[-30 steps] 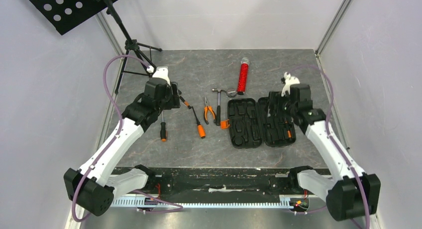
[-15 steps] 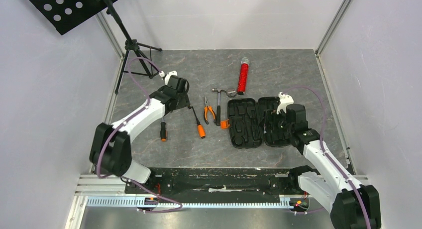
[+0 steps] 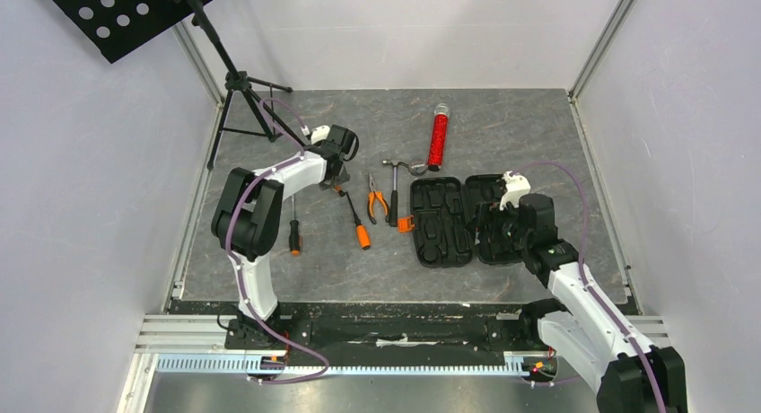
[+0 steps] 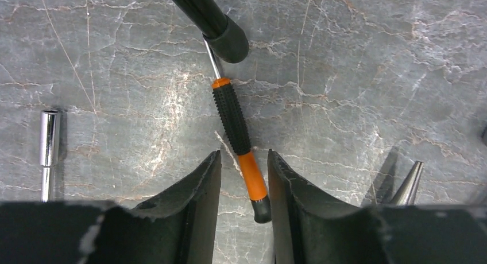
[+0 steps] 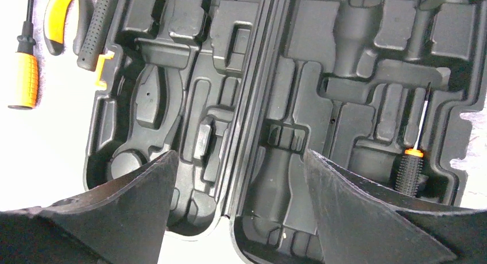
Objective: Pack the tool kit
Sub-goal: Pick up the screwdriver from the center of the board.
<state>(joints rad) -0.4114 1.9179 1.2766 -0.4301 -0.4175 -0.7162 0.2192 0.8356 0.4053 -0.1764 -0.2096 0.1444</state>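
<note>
Left claw [image 4: 243, 159] straddles screwdriver [image 4: 232, 117] handle — jaws apart.

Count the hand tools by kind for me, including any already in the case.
Screwdrivers: 4, one of them in the case
Pliers: 1
Hammer: 1
Total: 6

Top external: fixed high behind the near edge, looking down and forward over the whole grey marbled tabletop [image 3: 520, 126].
Left wrist: close, facing straight down on the tabletop; slim black-and-orange screwdriver [image 4: 232, 112] lies between the left end effector [image 4: 244, 156] fingers.
Right wrist: close above the open black moulded plastic clamshell case [image 5: 241, 74].
The overhead view covers both wrist patches.
</note>
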